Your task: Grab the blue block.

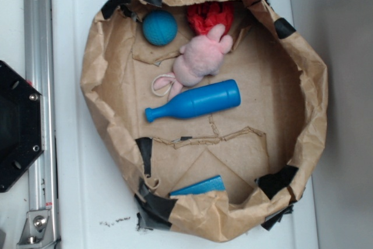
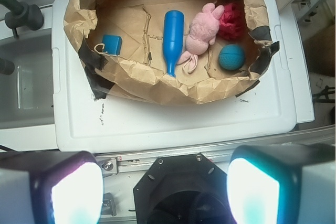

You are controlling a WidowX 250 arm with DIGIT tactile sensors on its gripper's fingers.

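The blue block (image 1: 199,186) lies flat inside the brown paper basket (image 1: 99,62), at its near-bottom edge in the exterior view, partly hidden by the crumpled rim. In the wrist view the block (image 2: 112,44) sits at the basket's left side. My gripper (image 2: 165,192) is open and empty, with its two fingers wide apart, high above the robot's black base and well short of the basket. The gripper does not show in the exterior view.
In the basket lie a long blue bowling pin (image 1: 195,101), a pink plush toy (image 1: 200,56), a teal ball (image 1: 159,27) and a red crumpled item (image 1: 210,16). The basket stands on a white lid (image 2: 173,121). A metal rail (image 1: 38,86) and the black base (image 1: 17,126) are to the left.
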